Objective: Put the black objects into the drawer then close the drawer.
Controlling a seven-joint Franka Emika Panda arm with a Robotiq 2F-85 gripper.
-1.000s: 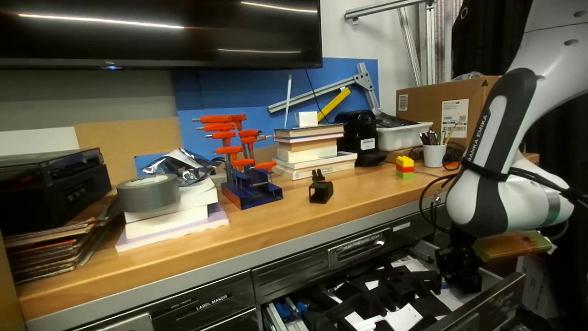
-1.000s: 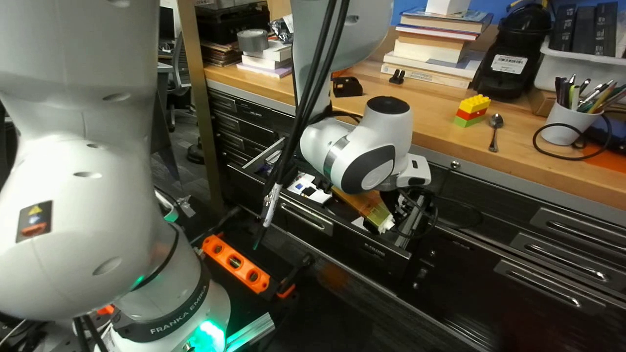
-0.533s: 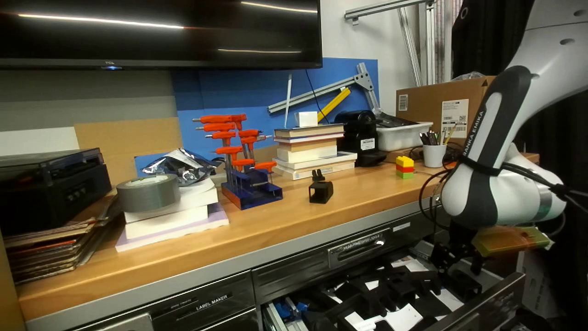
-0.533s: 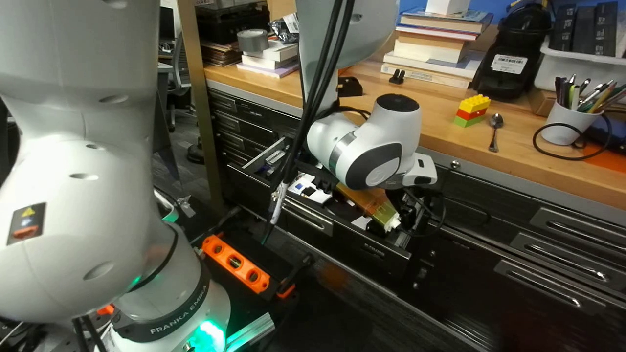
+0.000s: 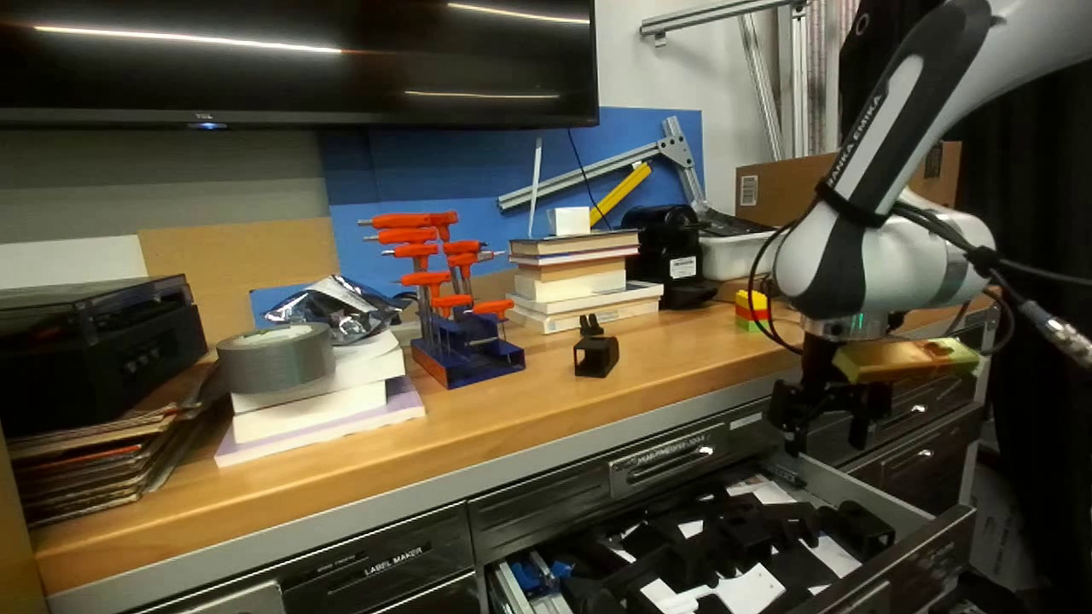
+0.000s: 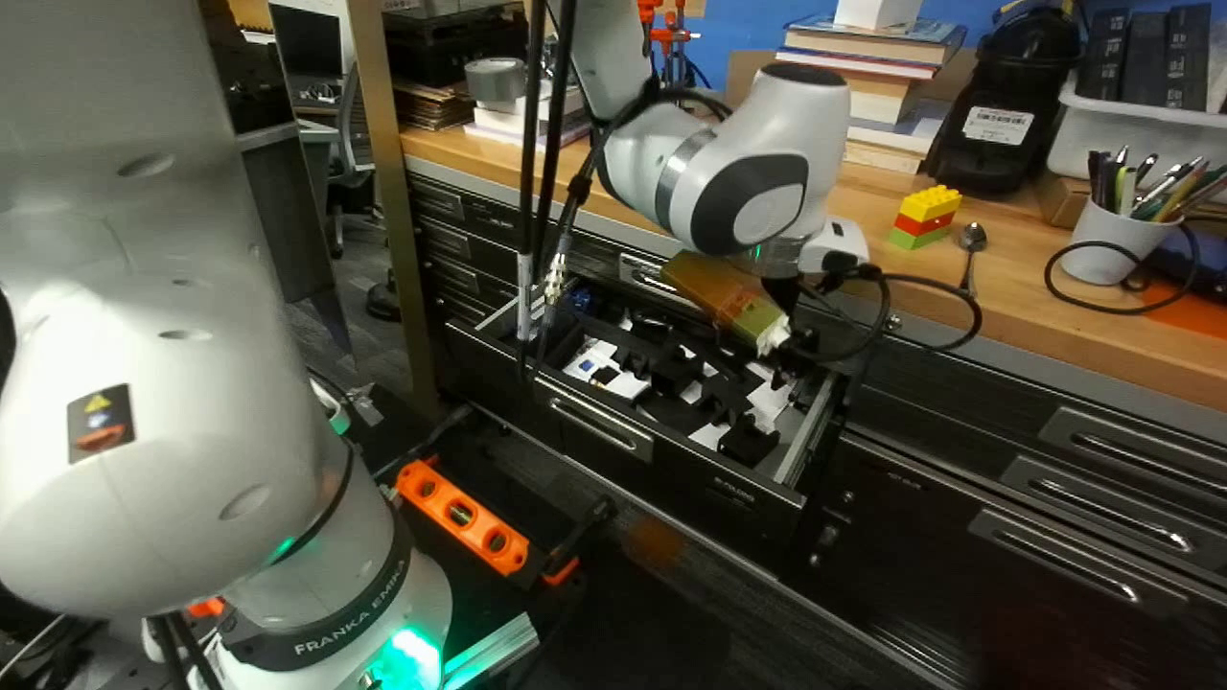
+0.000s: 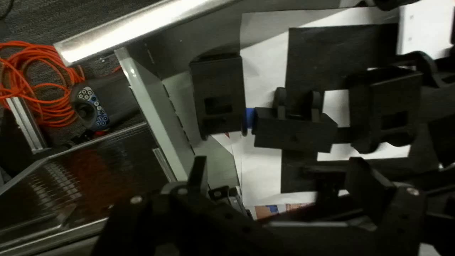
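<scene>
The drawer point(image 6: 671, 455) is pulled out and holds several black objects lying on white sheets. A boxy black object point(image 5: 863, 529) lies near one end of it, also seen in the wrist view as a black block point(image 7: 218, 94) beside the side wall. On the bench stand a hollow black object point(image 5: 596, 356) and, behind it, a small two-pronged black object point(image 5: 590, 325); the arm hides both in an exterior view. My gripper point(image 5: 827, 437) hangs above the drawer's end, fingers spread wide with nothing between them; the wrist view shows the fingertips point(image 7: 199, 165) apart.
The wooden bench edge point(image 5: 426, 477) runs above the drawer. On the bench are a hex-key stand point(image 5: 469, 354), stacked books point(image 5: 580, 286), toy bricks point(image 5: 752, 312), a spoon point(image 6: 971, 259) and a pen cup point(image 6: 1112, 240). Cables point(image 6: 920, 278) loop beside the wrist.
My gripper has opened, let go of the boxy black object in the drawer and risen out of it. That object stays at the drawer's end.
</scene>
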